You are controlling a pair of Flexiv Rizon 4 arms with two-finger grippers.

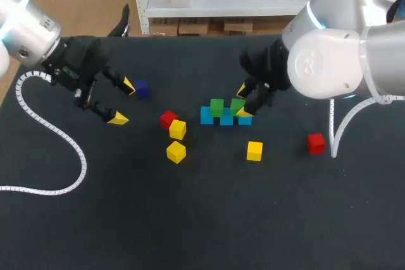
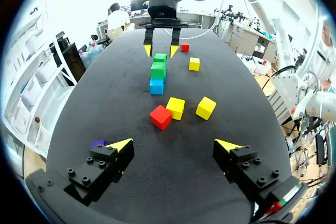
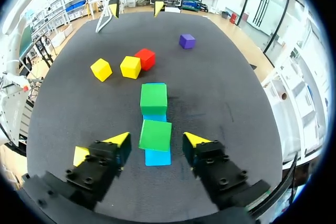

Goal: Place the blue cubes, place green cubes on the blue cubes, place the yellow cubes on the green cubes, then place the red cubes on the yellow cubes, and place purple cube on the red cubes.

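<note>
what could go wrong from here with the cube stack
1. The right gripper is open around a green cube that looks slightly askew on the blue cubes. A finger could clip it when pulling away.
2. One yellow cube touches a red cube, so grasping it may push the red one.
3. The purple cube lies well below the fingers of the left gripper and could get nudged if they come down.
</note>
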